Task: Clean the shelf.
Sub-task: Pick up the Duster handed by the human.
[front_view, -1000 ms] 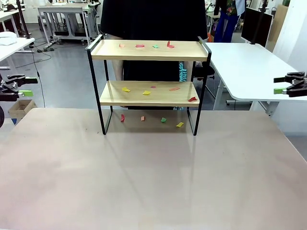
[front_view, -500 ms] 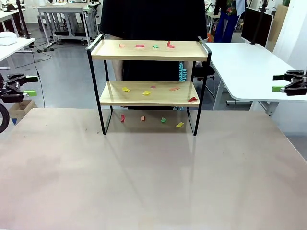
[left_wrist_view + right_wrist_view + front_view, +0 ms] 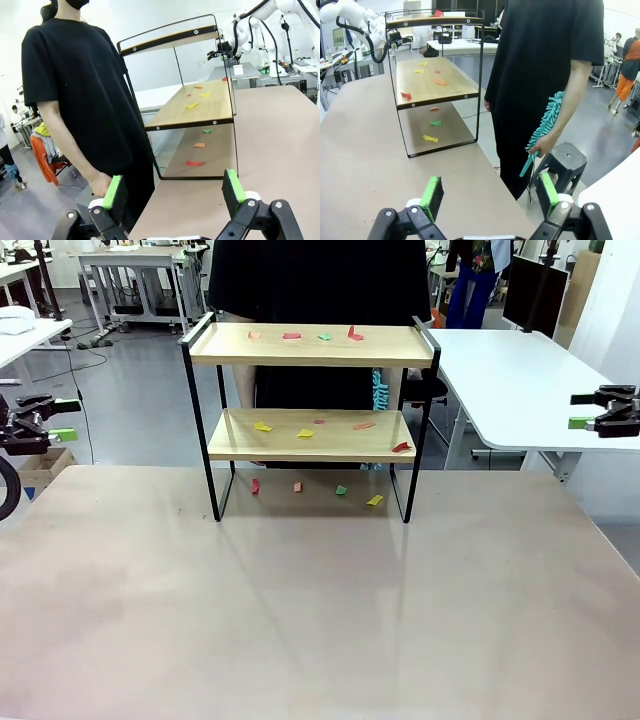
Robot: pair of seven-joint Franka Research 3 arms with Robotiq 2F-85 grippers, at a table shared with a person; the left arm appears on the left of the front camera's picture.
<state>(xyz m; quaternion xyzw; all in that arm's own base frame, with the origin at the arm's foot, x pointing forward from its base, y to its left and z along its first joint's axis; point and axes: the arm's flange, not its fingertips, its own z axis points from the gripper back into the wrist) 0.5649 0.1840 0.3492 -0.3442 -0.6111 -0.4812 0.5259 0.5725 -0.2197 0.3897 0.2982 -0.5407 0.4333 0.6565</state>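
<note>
You have the shelf [image 3: 310, 358] standing on the desk [image 3: 300, 620] toward its far edge, midway between the arms. Coloured paper scraps [image 3: 305, 433] lie on both boards and on the desk beneath. Your left claw [image 3: 64, 418] hangs off the desk's left side, jaws wide, holding nothing; your right claw [image 3: 580, 410] hangs off the right side, also wide and empty. Front view: the person [image 3: 320, 280] is a black shirt behind the shelf. Right wrist view adds a teal duster [image 3: 546, 125], head up, in the person's hand [image 3: 540, 147]. Left wrist view gives the other hand [image 3: 100, 184], hanging at the person's side
</note>
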